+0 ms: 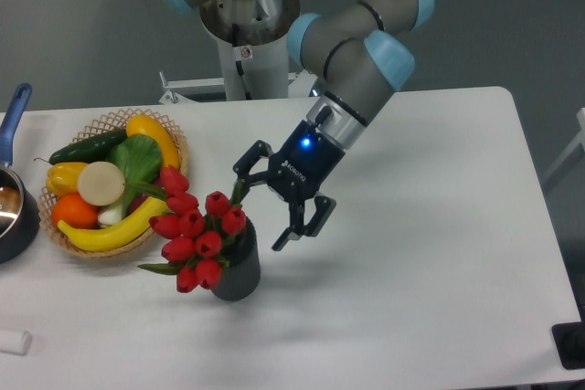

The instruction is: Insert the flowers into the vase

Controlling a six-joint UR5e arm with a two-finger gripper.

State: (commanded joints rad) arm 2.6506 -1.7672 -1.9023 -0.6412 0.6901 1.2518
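The flowers [196, 230], a bunch of red tulip buds with green leaves, stand with their stems in the vase [238, 270] and lean out to the left over its rim. The vase is a short dark grey cylinder on the white table, in front of the basket. My gripper [281, 195] hangs just above and to the right of the vase's mouth. Its dark fingers are spread wide open with nothing between them, and the left one still touches a green leaf of the flowers.
A wicker basket [174, 139] of fruit and vegetables sits at the left, touching the flowers' left side. A blue-handled pot [13, 194] is at the far left edge. A small white object [14, 342] lies at the front left corner.
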